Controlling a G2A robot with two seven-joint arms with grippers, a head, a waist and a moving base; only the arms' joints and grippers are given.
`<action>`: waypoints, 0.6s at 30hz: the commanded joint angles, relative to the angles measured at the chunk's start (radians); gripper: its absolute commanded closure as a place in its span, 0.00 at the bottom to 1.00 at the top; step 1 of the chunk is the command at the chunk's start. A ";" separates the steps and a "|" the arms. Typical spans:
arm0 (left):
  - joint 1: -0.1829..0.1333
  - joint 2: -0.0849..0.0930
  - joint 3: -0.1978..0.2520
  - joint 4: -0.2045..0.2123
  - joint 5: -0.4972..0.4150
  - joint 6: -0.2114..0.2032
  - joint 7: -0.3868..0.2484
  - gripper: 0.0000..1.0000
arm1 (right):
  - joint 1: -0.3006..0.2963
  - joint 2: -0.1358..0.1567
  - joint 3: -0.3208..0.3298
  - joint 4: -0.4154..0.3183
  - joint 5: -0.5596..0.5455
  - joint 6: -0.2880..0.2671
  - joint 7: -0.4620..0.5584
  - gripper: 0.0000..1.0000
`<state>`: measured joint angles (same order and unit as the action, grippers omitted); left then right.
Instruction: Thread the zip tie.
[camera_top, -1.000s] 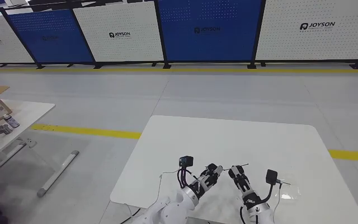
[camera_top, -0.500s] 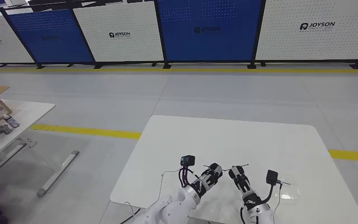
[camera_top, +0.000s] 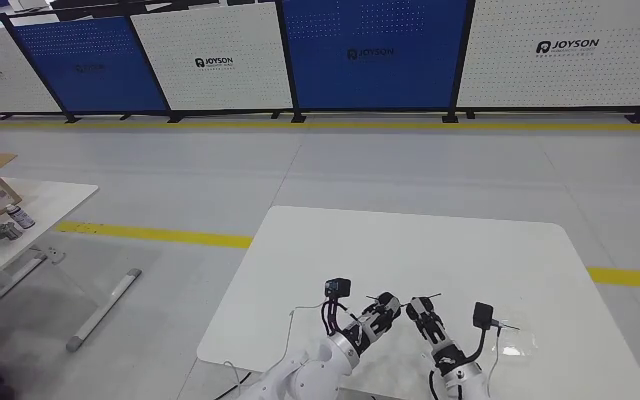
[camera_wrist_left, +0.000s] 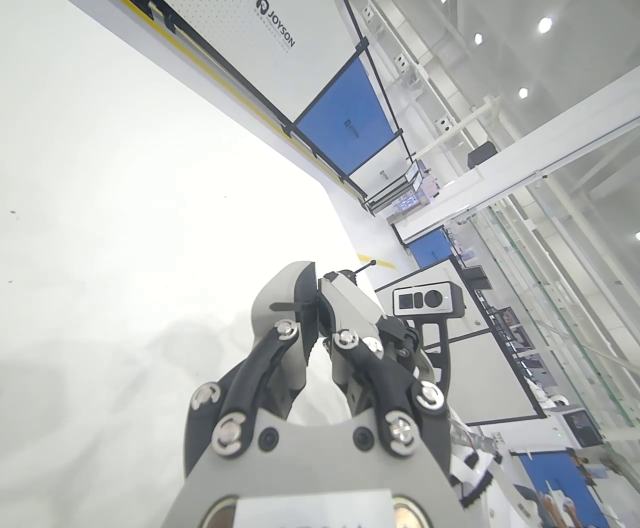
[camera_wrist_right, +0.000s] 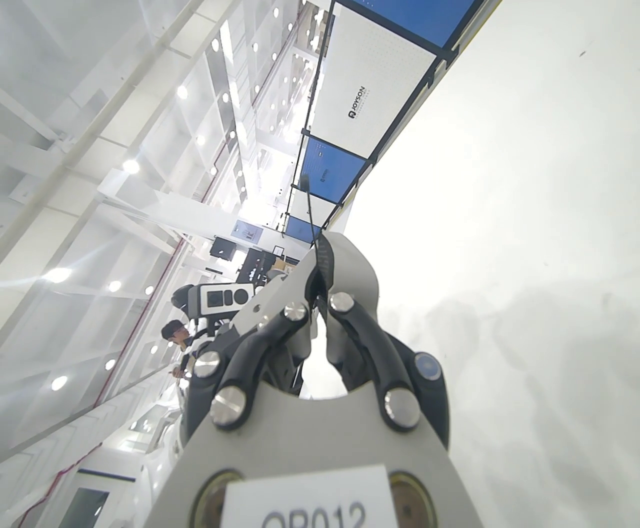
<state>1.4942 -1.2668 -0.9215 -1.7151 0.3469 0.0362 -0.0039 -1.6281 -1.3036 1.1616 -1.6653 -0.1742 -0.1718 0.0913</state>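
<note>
Both the left pincer and right pincer were clenched on the zip tie, nearly touching over the worktop, likely to bring its tail to its head

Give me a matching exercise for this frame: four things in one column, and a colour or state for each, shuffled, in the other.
Things:
1. zip tie
2. table
3. floor stripe
4. right gripper

Colours or states:
A. yellow, running across the floor beyond the table
B. shut, pinching a thin strap
C. black and thin, sticking out past the fingertips
D. white and flat, beneath both arms

Pairs: 1-C; 2-D; 3-A; 4-B
</note>
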 joint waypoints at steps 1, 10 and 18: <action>0.002 0.000 -0.001 -0.002 0.002 -0.002 0.002 1.00 | -0.002 0.000 0.002 -0.004 0.000 0.002 -0.001 1.00; 0.008 0.001 -0.003 -0.002 0.005 -0.003 0.001 1.00 | -0.010 -0.001 0.004 -0.007 0.022 -0.009 0.002 0.78; 0.004 -0.001 -0.008 0.008 -0.009 0.001 0.001 1.00 | -0.018 0.001 0.011 -0.016 0.017 -0.015 -0.001 0.74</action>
<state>1.4990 -1.2673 -0.9294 -1.7080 0.3403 0.0364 -0.0027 -1.6445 -1.3034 1.1711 -1.6800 -0.1559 -0.1856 0.0907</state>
